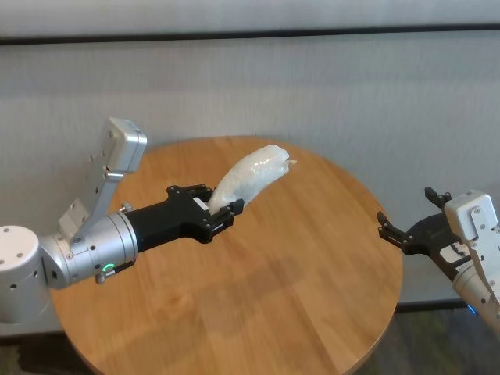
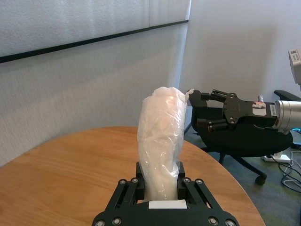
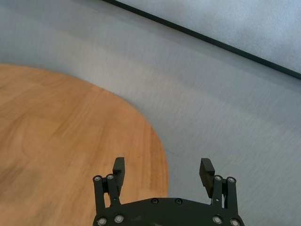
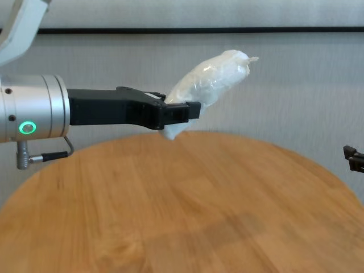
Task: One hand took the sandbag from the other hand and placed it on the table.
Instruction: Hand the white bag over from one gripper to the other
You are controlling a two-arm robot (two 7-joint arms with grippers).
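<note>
My left gripper (image 1: 217, 208), on the green-lit wrist, is shut on the lower end of the white sandbag (image 1: 248, 176) and holds it high above the round wooden table (image 1: 312, 266). The bag sticks out tilted up and to the right, its tied tip free; it also shows in the left wrist view (image 2: 160, 146) and the chest view (image 4: 210, 82). My right gripper (image 1: 400, 233), on the blue-lit wrist, is open and empty by the table's right edge, apart from the bag. It shows in the right wrist view (image 3: 162, 170) and, farther off, in the left wrist view (image 2: 207, 110).
A grey wall (image 1: 351, 94) stands behind the table. A black office chair (image 2: 244, 141) and cables on the floor (image 2: 287, 165) lie beyond the table's right side.
</note>
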